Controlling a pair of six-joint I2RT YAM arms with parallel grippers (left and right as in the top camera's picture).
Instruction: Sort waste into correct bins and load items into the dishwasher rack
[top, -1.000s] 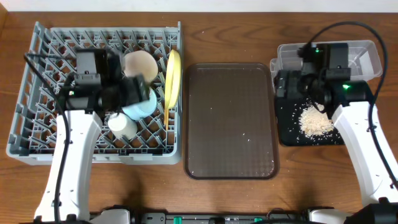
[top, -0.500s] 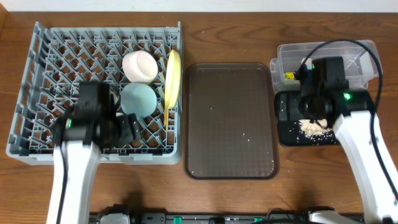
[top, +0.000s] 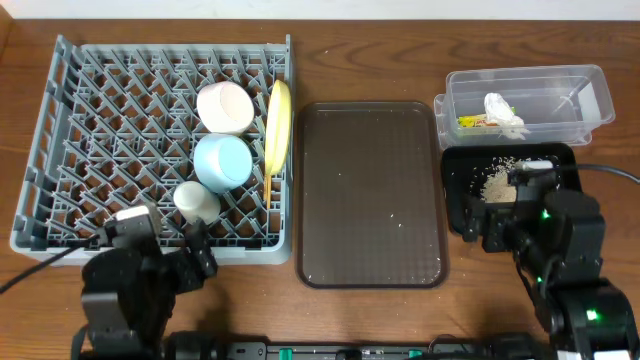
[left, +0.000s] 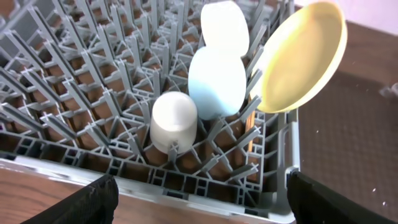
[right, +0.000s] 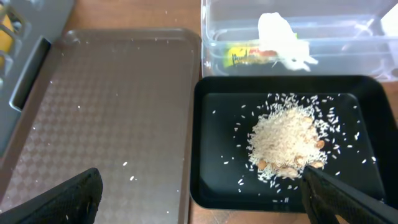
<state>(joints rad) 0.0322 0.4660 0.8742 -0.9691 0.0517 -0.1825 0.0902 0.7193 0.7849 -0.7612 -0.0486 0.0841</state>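
Left tool (left: 202, 208), jaws wide and empty, sits at the near edge of the grey rack (left: 74, 81); just ahead in the rack stand the white cup (left: 174, 118), light blue bowl (left: 217, 81), white bowl (left: 224, 25) and yellow plate (left: 301, 56). Right tool (right: 199, 208), equally wide and empty, hangs above the black tray (right: 214, 168) holding rice (right: 286, 140); beyond it the clear tub (right: 217, 18) holds wrapper (right: 252, 56) and tissue (right: 280, 37).

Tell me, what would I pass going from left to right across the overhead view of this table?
dishwasher rack → yellow plate standing at the rack's right edge → brown serving tray → black tray. Things that overlap these sideways are left out.
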